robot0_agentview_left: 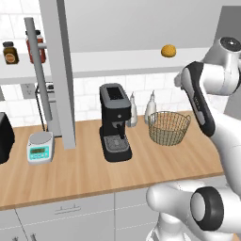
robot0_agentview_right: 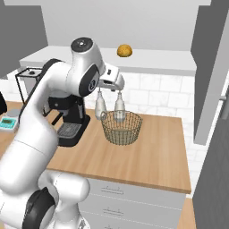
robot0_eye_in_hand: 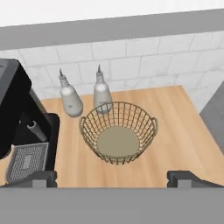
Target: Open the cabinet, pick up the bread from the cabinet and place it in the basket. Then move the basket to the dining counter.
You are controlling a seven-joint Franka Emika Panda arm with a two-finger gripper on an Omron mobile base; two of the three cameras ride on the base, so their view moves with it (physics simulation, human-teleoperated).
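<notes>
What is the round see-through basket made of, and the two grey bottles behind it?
The round tan-bronze basket looks like thin metal wire: open mesh, the counter visible through it. The two grey pointed bottles look like dull metal or glazed ceramic; their soft sheen leaves it open.

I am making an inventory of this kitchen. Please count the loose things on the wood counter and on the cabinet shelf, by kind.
Basket: 1
Bread: 1
Grey bottles: 2
Coffee machine: 1
Kitchen scale: 1
Dark-lidded jars: 2
Black appliance: 1
Black-framed grey item: 1
Total: 10
</notes>
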